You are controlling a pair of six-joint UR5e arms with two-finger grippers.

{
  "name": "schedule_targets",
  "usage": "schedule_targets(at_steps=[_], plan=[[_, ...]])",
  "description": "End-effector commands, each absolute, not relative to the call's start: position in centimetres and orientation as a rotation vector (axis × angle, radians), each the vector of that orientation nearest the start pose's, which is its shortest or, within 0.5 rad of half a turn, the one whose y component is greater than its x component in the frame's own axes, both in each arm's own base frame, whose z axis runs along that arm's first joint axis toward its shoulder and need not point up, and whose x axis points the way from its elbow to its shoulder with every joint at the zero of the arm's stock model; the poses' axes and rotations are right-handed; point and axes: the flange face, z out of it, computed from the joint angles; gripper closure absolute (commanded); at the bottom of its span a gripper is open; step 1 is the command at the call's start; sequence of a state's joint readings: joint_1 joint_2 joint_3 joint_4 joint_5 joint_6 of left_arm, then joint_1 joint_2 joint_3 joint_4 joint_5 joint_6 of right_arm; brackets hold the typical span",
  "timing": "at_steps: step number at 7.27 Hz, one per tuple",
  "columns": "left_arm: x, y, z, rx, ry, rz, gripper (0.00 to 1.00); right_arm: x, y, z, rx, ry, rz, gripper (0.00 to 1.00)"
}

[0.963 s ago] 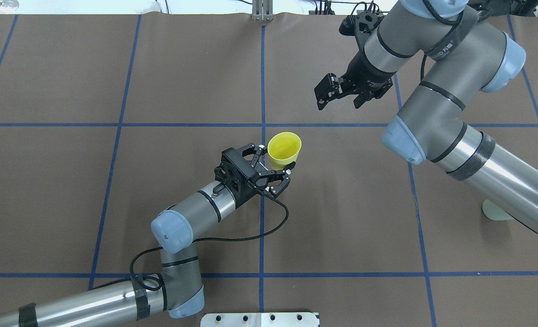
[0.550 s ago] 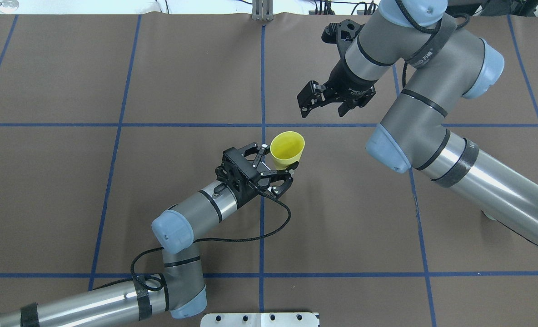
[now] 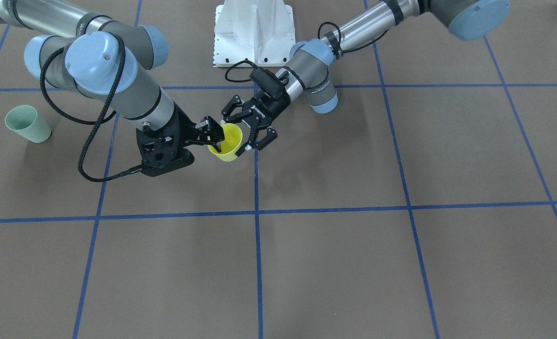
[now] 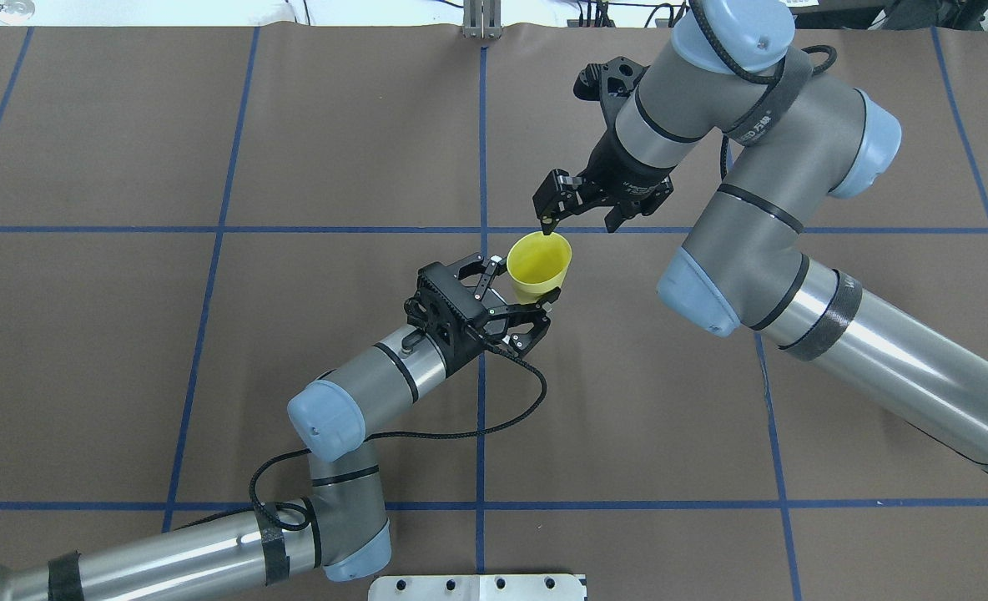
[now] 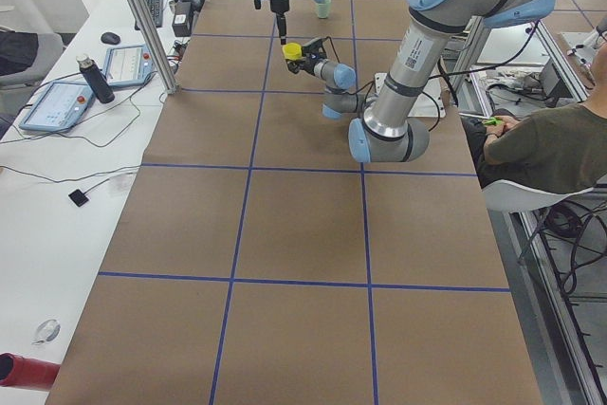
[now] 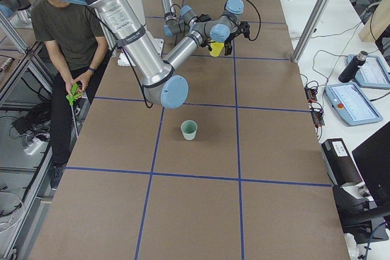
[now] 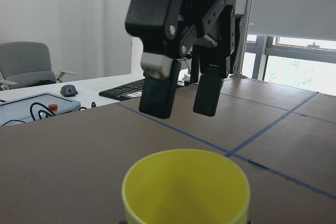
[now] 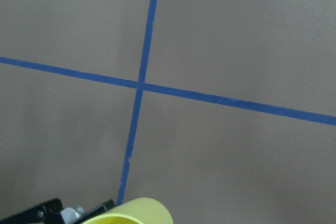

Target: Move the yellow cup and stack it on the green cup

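Two cups, two grippers.

Yellow cup [image 4: 538,265]: mouth up, slightly tilted, near the table's [image 4: 127,351] centre, beside a blue tape line [image 4: 481,125].

Left gripper [image 4: 517,286]: fingers closed on the yellow cup's lower wall.

Right gripper [image 4: 578,219]: jaws parted, holding nothing, poised over the cup's far rim; one fingertip [image 4: 546,222] meets the rim edge, contact cannot be told.

Green cup [image 3: 28,124]: upright on the table at the robot's right, well apart from both grippers, with brown mat around it.
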State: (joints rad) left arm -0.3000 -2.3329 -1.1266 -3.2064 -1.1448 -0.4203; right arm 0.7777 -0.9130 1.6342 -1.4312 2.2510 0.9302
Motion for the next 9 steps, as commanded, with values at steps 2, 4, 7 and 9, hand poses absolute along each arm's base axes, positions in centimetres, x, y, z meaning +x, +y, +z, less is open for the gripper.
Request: schedule_targets(at_steps=[2, 4, 7, 9], plan=[[62.78, -37.98, 21.82, 1.474, 1.238, 0.148, 0.76, -44.10, -51.56, 21.22, 0.027, -1.047, -0.153, 0.29], [62.78, -37.98, 21.82, 1.474, 1.238, 0.148, 0.76, -44.33, -51.33, 21.52, 0.020, -1.045, -0.157, 0.40], [62.78, -37.98, 21.82, 1.474, 1.238, 0.148, 0.76, -44.15, -50.96, 21.09, 0.021, -1.055, -0.163, 0.72], [62.78, -37.98, 21.82, 1.474, 1.238, 0.148, 0.76, -44.16, -50.96, 20.99, 0.022, -1.056, -0.165, 0.72]])
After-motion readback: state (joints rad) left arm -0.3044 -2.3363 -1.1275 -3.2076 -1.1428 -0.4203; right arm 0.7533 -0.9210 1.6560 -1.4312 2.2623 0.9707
